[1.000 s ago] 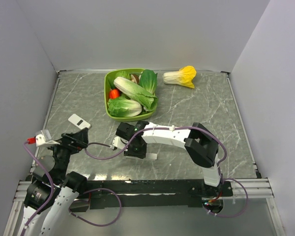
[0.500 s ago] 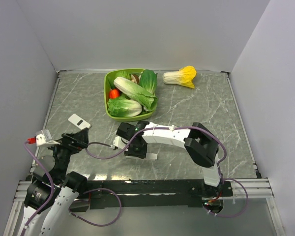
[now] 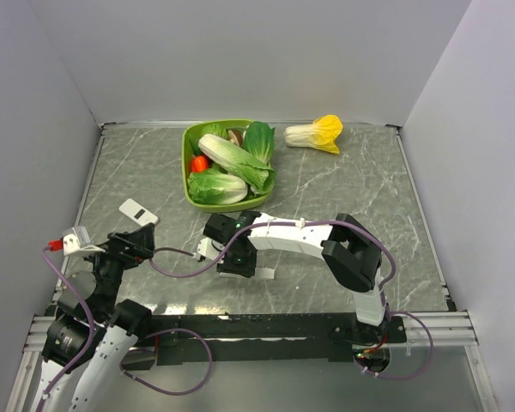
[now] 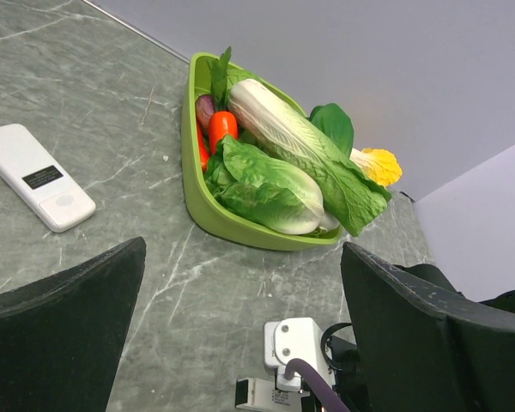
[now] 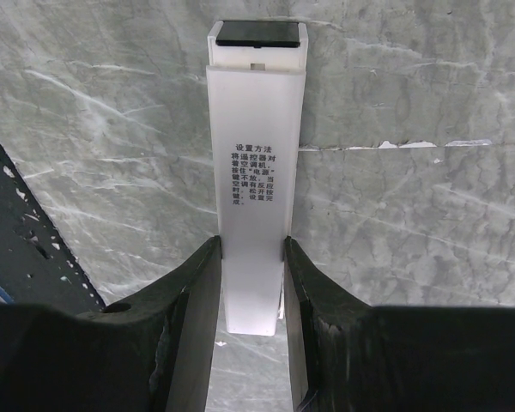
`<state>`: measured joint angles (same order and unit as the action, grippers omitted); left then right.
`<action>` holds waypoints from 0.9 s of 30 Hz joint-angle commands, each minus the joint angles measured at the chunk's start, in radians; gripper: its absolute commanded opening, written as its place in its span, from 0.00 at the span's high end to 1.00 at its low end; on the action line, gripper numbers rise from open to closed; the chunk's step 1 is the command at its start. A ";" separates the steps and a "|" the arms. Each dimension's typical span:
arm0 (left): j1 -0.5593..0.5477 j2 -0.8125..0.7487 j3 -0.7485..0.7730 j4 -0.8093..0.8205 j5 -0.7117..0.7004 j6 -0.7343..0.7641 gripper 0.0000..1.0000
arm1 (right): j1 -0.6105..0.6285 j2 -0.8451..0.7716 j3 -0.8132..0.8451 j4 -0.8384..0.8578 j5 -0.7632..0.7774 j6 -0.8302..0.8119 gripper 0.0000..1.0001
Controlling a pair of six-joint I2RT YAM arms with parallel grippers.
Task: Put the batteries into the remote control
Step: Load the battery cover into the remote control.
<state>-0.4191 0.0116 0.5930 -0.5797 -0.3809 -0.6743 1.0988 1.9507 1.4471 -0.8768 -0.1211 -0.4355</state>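
My right gripper (image 5: 251, 246) is shut on the remote control (image 5: 256, 154), a slim white bar with a black section at its far end and printed text on its face. It holds the bar low over the marble table. In the top view the right gripper (image 3: 239, 260) is at the centre front, with the remote's end (image 3: 265, 272) sticking out to the right. My left gripper (image 3: 135, 244) is open and empty, to the left of it. The remote also shows at the bottom of the left wrist view (image 4: 262, 396). The green batteries are out of view.
A green bowl (image 3: 189, 190) of leafy vegetables and a red item stands behind the grippers. A yellow-tipped cabbage (image 3: 316, 133) lies at the back. A white flat piece with a black label (image 3: 138, 211) lies at the left. A white mount with a red plug (image 3: 69, 243) sits on my left arm at the left edge.
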 commanded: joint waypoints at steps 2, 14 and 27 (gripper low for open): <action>0.006 0.010 -0.001 0.043 0.013 0.005 0.01 | -0.005 -0.013 0.024 0.001 0.004 0.000 0.67; 0.008 0.014 -0.004 0.044 0.016 0.007 0.01 | -0.004 -0.006 0.033 0.015 0.017 -0.031 0.66; 0.009 0.017 -0.002 0.047 0.019 0.009 0.01 | -0.004 0.004 0.029 -0.001 0.018 -0.051 0.63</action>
<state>-0.4152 0.0170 0.5930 -0.5781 -0.3782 -0.6739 1.0988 1.9522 1.4475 -0.8654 -0.1139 -0.4652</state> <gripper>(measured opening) 0.994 0.383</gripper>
